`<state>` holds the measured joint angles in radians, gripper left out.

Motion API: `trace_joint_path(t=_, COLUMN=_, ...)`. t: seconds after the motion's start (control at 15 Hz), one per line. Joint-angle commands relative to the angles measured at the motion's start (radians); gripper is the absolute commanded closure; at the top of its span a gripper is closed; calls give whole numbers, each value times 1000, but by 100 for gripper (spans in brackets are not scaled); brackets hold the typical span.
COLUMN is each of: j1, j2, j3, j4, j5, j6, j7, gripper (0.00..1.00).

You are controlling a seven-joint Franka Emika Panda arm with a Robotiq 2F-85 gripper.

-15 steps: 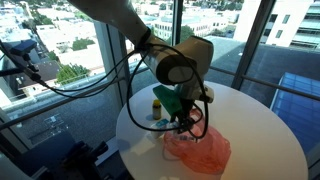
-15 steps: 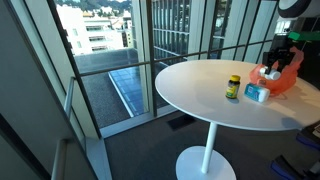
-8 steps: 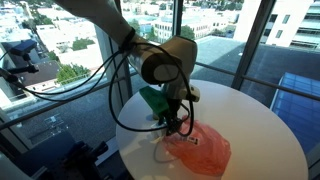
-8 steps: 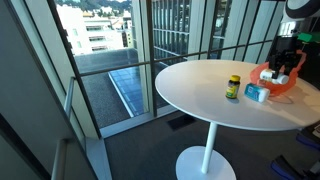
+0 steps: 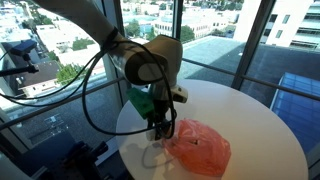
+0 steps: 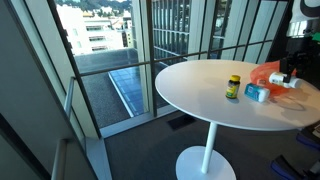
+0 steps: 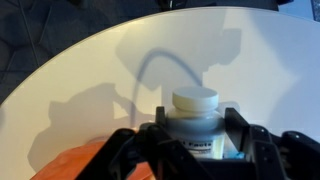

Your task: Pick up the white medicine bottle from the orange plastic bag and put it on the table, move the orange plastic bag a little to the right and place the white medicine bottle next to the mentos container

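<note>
In an exterior view the pincer (image 5: 160, 128) hung over the surface (image 5: 250, 120), with the orange plastic bag (image 5: 200, 150) just beside it. Couldn't make out the bottle there. In an exterior view the mentos container (image 6: 257, 93) sat near the pincer, and a dark yellow-capped bottle (image 6: 233, 87) stood beyond it. Wrist view: the pincer was clamped on the white medicine bottle (image 7: 195, 108), which had a smooth white cap and a light label. I'd lower it straight, lay it on its side on bare surface clear of the bag, then let go.

Bright daylight, hard-edged shadows across the table (image 7: 250, 60).
</note>
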<state>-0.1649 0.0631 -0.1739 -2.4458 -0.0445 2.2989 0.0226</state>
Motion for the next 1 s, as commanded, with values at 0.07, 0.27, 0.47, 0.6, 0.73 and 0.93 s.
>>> trace_joint_path(t=0.07, j1=2, j2=-37, j3=0, j4=-58, j5=-26, j6=51, j7=36, gripper=64)
trace_joint_path(t=0.27, j1=-3, j2=-5, j3=-7, j4=-63, j5=-35, j6=117, j7=48, gripper=64)
trace_joint_path(t=0.47, j1=-13, j2=33, j3=-19, j4=-52, j5=-29, j6=155, j7=52, gripper=64)
trace_joint_path(t=0.6, j1=-18, j2=56, j3=-29, j4=-48, j5=-27, j6=177, j7=51, gripper=64)
trace_joint_path(t=0.73, j1=-25, j2=82, j3=-38, j4=-41, j5=-20, j6=194, j7=44, gripper=64)
trace_joint_path(t=0.93, j1=-32, j2=120, j3=-52, j4=-34, j5=-19, j6=232, j7=41, gripper=64)
